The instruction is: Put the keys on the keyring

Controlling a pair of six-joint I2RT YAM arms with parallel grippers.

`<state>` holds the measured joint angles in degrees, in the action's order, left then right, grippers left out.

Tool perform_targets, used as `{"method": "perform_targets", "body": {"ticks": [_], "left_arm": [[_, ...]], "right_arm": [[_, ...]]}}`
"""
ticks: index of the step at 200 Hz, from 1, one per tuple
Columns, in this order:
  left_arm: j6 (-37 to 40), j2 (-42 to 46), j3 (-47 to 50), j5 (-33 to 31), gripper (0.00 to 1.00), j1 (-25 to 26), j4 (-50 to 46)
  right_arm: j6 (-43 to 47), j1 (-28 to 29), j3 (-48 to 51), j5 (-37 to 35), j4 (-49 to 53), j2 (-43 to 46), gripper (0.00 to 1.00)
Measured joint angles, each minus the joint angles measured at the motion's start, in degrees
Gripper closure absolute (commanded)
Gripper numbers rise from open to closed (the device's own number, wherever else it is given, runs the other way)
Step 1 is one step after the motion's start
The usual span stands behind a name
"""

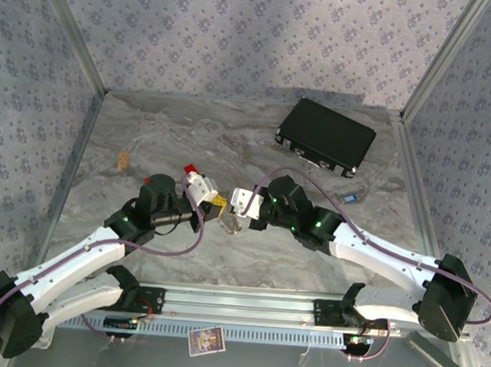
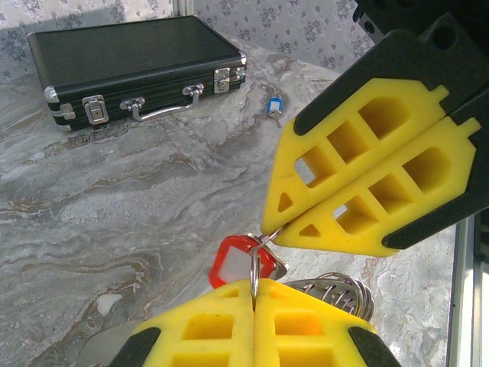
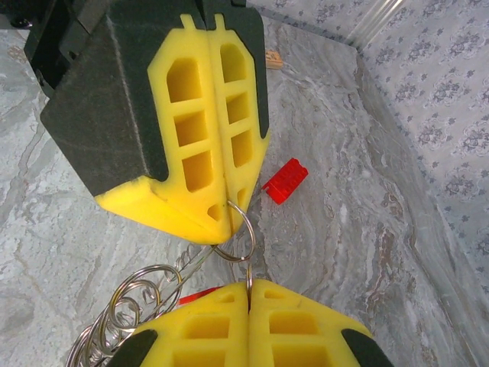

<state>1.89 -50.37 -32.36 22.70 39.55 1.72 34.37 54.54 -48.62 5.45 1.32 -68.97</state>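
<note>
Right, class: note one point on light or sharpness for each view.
Top external: even, soft light, blue key too small to read. Left wrist: case sharp, its latches glinting. Right wrist: keyring glints, slightly soft at the bottom edge.

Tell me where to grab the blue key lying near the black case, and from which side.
Pinch the blue key by its plastic head, coming straight down from above: it lies flat on the table, clear of the black case, and the head looks its widest part. Its blade is too small to judge.
</note>
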Motion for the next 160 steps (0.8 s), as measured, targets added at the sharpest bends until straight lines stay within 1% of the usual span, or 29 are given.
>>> {"method": "perform_targets", "body": {"ticks": [160], "left_arm": [[0.0,0.0,0.0,0.0,1.0,0.4,0.0]], "right_arm": [[0.0,0.2,0.1,0.3,-0.6,0.6,1.0]]}}
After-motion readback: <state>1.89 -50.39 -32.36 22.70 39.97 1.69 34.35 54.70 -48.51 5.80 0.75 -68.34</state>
